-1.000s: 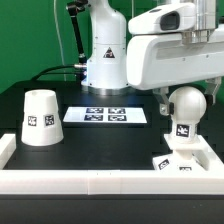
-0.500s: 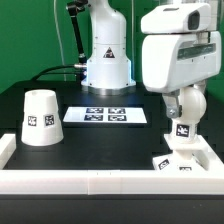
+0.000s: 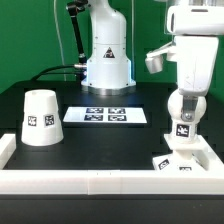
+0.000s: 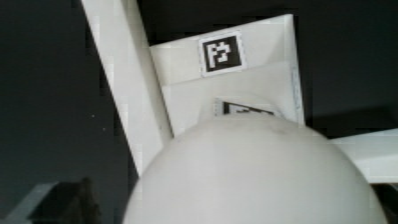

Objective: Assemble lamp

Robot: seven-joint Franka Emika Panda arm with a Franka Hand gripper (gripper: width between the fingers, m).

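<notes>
Exterior view: the dark bench (image 3: 110,150) fills the scene, with the white arm (image 3: 105,50) standing at its far edge. A low white rail (image 3: 90,182) runs along the near edge and turns up both sides, so the front corners are boxed in. The middle of the bench lies bare between the parts, giving open room there.

The shade (image 3: 40,117) stands wide end down toward the exterior view's left, near the left rail but apart from it. The marker board (image 3: 105,115) lies flat behind the centre, just beside the shade.

The base (image 3: 178,162) lies in the near corner on the exterior view's right, close against the rail. The bulb (image 3: 185,105) stands upright over it, stem down. The hand (image 3: 188,92) hangs straight above the ball, right at its top; the fingers are spread, not closed on it.

The wrist view looks straight down. The ball of the bulb (image 4: 240,175) blocks much of the frame. Past it show one tag on the base (image 4: 249,75), one on the bulb's neck and a white rail (image 4: 128,90) running right alongside it, with dark bench (image 4: 45,90) beyond. Fingers appear in the lower corners here, and the shade and marker board are out of frame.
</notes>
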